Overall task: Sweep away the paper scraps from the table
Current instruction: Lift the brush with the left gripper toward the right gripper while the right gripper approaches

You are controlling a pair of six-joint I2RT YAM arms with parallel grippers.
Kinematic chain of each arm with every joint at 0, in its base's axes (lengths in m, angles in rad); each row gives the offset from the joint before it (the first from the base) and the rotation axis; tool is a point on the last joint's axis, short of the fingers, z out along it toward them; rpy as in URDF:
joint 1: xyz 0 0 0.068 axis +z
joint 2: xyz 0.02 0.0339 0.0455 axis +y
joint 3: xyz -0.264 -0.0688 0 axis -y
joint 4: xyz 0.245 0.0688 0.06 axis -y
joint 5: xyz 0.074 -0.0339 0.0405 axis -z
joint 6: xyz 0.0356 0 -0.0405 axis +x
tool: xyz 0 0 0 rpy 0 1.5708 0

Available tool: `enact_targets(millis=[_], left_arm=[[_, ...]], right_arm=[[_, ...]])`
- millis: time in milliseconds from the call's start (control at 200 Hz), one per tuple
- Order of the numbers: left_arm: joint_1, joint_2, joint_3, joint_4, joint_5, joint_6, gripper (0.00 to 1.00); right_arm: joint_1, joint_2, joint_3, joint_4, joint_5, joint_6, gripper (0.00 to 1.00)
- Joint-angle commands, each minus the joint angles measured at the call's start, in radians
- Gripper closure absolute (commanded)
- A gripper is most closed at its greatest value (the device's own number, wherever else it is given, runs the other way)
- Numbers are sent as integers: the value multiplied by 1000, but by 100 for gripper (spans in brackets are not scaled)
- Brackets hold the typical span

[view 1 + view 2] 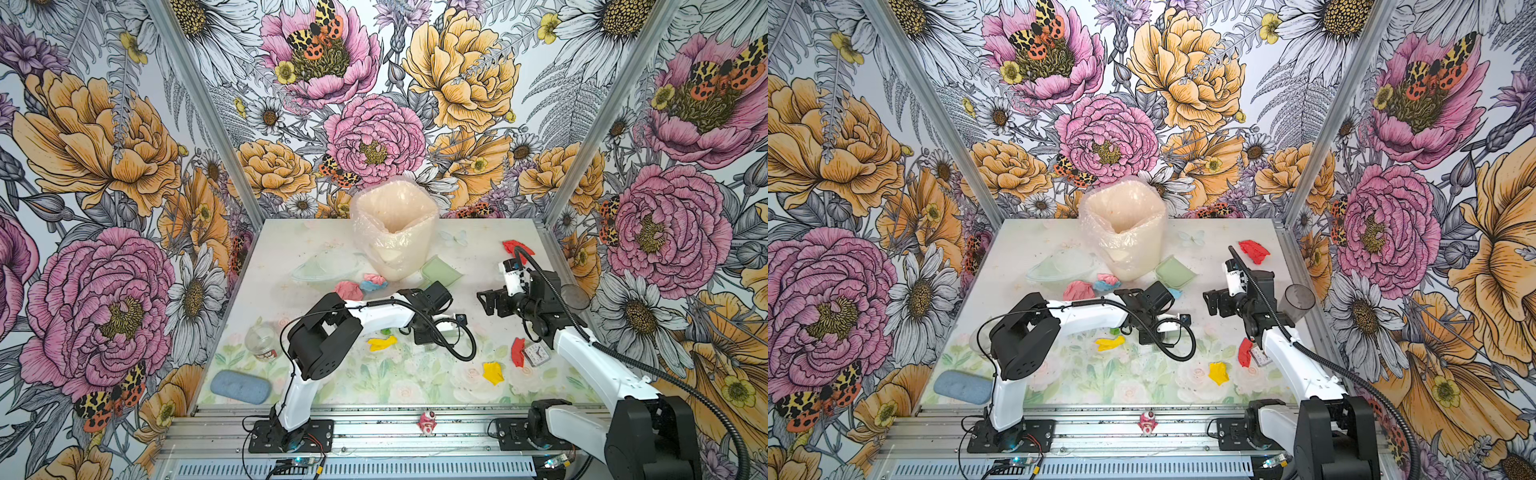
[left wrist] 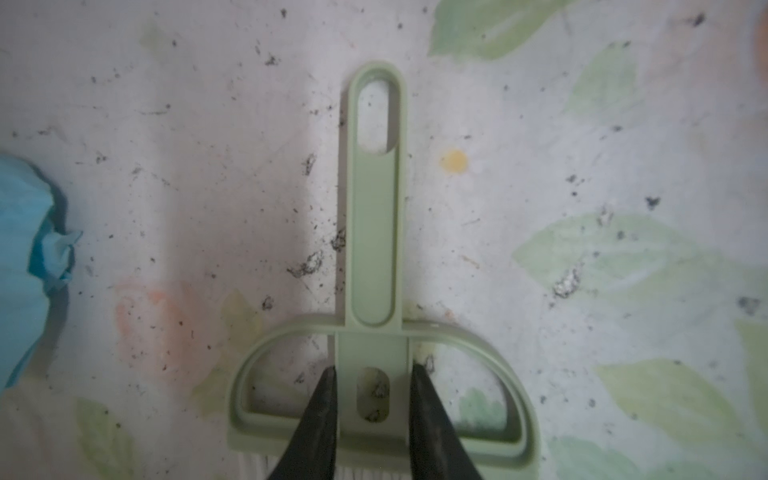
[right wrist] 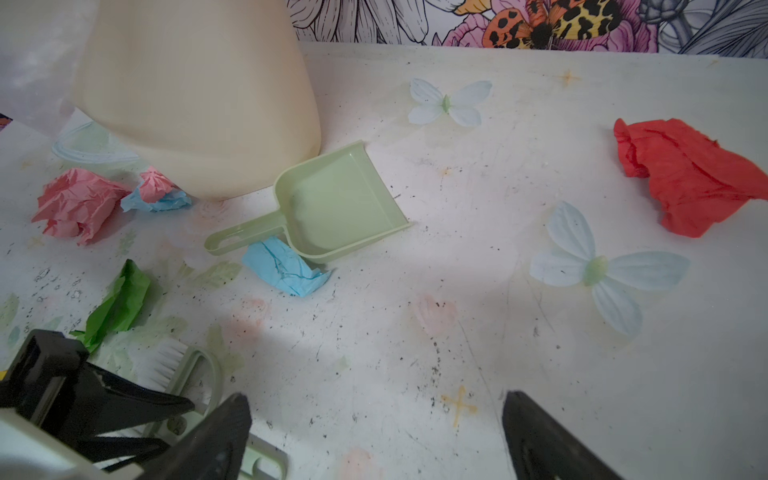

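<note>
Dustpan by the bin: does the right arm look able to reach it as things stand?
Probably yes. The right gripper is open and faces the dustpan, with only table between them. A blue scrap lies partly under it, and the bin stands close behind.

Left gripper clamped, right gripper spread.
In both top views the left arm (image 1: 386, 313) reaches from lower left toward the middle, wrist turned down. The left gripper (image 2: 374, 370) is pinched onto a brush (image 2: 374, 208). The right arm (image 1: 590, 357) rises from lower right, with the right gripper (image 3: 376, 397) wide apart and holding nothing.
</note>
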Motion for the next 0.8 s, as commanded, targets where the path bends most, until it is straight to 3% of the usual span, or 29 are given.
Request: enact_targets(millis=[0,320,651,791], left_arm=[[19,-11,-23,5,2,-10,100],[81,-115,-56,10,141,1,100],[204,-295,-52,-36,508,-12,100],[236,-305,-41,-59,597,-15,100]], right_arm=[[6,8,19,21,-25,-5,3],[6,42,41,9,-111,-6,3],[7,141,150,-43,-348,-14,5],[9,168,205,-76,-448,-42,5]])
